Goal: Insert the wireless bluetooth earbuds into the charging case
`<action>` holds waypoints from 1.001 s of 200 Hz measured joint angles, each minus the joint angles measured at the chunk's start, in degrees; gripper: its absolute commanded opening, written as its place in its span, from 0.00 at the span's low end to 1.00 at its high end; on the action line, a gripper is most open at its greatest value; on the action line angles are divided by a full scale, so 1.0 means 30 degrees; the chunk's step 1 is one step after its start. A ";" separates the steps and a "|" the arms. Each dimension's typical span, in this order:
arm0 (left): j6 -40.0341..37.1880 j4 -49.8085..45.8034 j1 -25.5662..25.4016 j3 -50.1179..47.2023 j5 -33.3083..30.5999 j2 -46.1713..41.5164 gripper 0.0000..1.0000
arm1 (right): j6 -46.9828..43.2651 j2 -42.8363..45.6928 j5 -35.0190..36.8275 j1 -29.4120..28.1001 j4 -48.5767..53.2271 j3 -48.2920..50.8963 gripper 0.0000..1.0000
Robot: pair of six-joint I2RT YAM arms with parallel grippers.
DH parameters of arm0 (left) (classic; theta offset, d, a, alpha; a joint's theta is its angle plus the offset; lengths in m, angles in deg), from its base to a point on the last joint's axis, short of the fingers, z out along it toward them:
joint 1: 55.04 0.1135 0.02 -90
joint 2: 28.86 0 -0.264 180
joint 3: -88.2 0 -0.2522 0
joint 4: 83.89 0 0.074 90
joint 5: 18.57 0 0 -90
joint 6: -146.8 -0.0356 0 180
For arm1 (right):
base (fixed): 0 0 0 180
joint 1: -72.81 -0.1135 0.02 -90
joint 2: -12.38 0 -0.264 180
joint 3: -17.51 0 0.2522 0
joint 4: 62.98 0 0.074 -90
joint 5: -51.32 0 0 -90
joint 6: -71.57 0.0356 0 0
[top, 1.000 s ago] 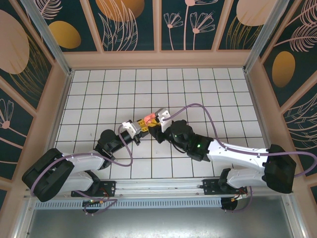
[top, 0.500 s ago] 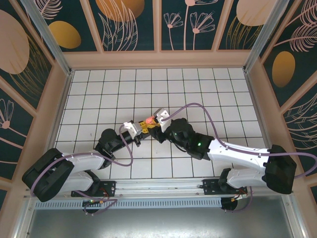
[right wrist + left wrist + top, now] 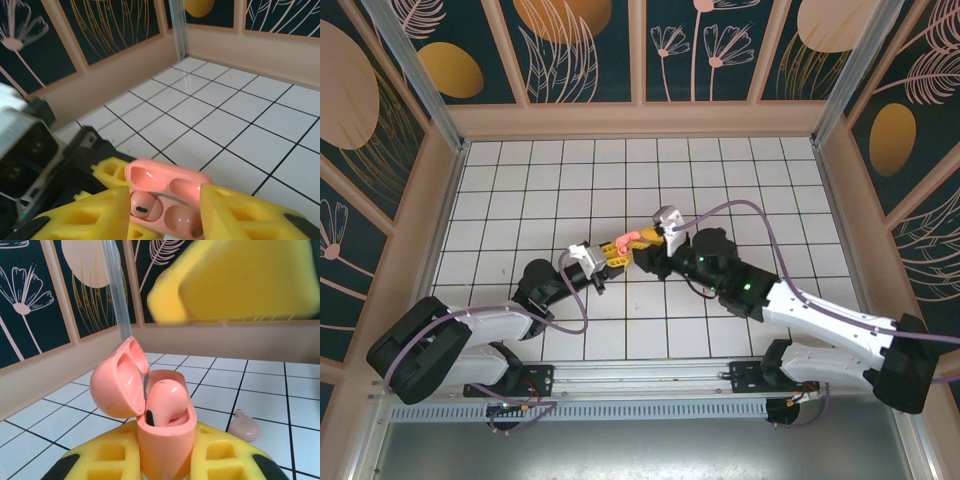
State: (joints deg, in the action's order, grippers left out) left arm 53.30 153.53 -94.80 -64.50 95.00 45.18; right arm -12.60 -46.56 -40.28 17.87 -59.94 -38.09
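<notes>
My left gripper point(image 3: 165, 462) is clamped on the one charging case point(image 3: 165, 442). The case stands upright between the yellow fingers, its lid point(image 3: 117, 385) swung open to the left. My right gripper point(image 3: 165, 200) hangs over the case, jaws apart, holding nothing. Of two earbuds, the seated earbud point(image 3: 166, 400) sits head-up in its socket, and the loose earbud point(image 3: 243, 427) lies nearby on the white tiled table point(image 3: 270, 390).

Left arm point(image 3: 485, 322), right arm point(image 3: 830, 325): white links, black joints, looping purple cables point(image 3: 735, 204); right hand point(image 3: 165, 200) yellow-fingered, hollow-celled.
</notes>
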 measured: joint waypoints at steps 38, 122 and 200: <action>0.0342 0.0219 0.0000 -0.0379 -0.0022 0.0291 0.14 | 0.1617 0.1508 -0.1508 0.1909 0.2222 -0.0073 0.41; 0.0401 0.0109 0.0000 -0.0517 -0.0080 0.0262 0.14 | 0.5617 -0.0648 -0.1858 0.8386 1.0914 -0.0605 0.40; 0.0393 -0.0612 0.0000 -0.0554 -0.0517 -0.0066 0.14 | 0.6892 -0.5421 -0.2266 0.9573 1.3908 -0.0612 0.38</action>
State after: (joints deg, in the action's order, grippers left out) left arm 54.48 151.69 -94.80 -66.16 93.45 44.98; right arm 8.07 -62.82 -47.08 46.59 -18.22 -39.93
